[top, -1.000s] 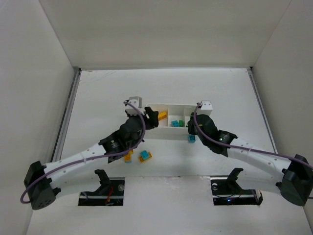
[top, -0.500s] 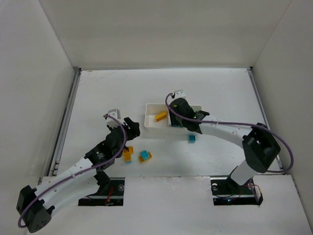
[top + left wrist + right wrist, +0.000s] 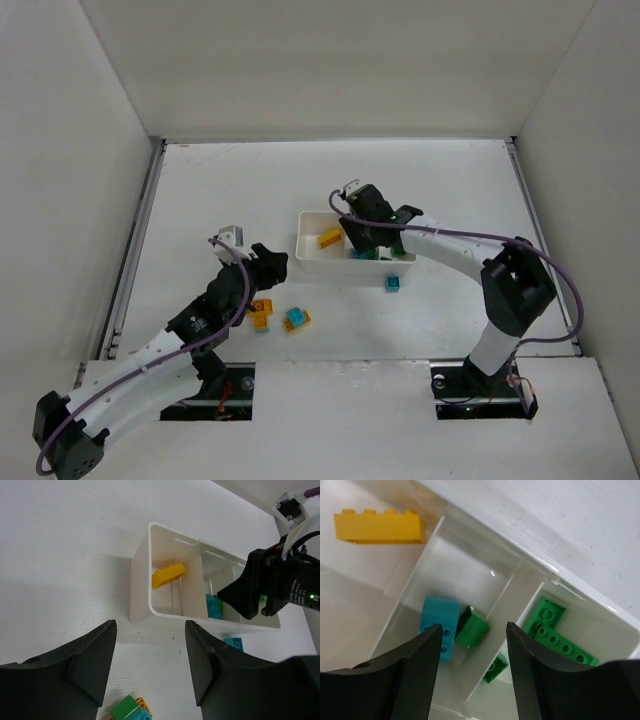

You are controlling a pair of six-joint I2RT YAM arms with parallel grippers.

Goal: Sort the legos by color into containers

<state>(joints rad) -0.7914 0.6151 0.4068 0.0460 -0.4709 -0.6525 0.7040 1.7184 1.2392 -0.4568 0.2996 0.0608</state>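
Observation:
The white tray (image 3: 303,228) lies mid-table with three compartments. An orange-yellow brick (image 3: 329,238) lies in its left one, also seen in the left wrist view (image 3: 168,574) and the right wrist view (image 3: 379,526). The middle one holds a cyan brick (image 3: 440,627) and a green brick (image 3: 471,626) side by side. The right one holds green bricks (image 3: 560,635). My right gripper (image 3: 358,240) hangs open and empty just above the middle compartment (image 3: 473,627). My left gripper (image 3: 272,265) is open and empty, left of and nearer than the tray (image 3: 150,630).
Loose bricks lie on the table in front of the tray: an orange one (image 3: 262,314) with green and cyan pieces against it (image 3: 129,711), more orange ones with a cyan piece, and a cyan one (image 3: 297,319) by the tray's near right side. White walls enclose the table.
The left gripper drew back toward me. The right gripper swung from the tray's right end to above its middle compartment.

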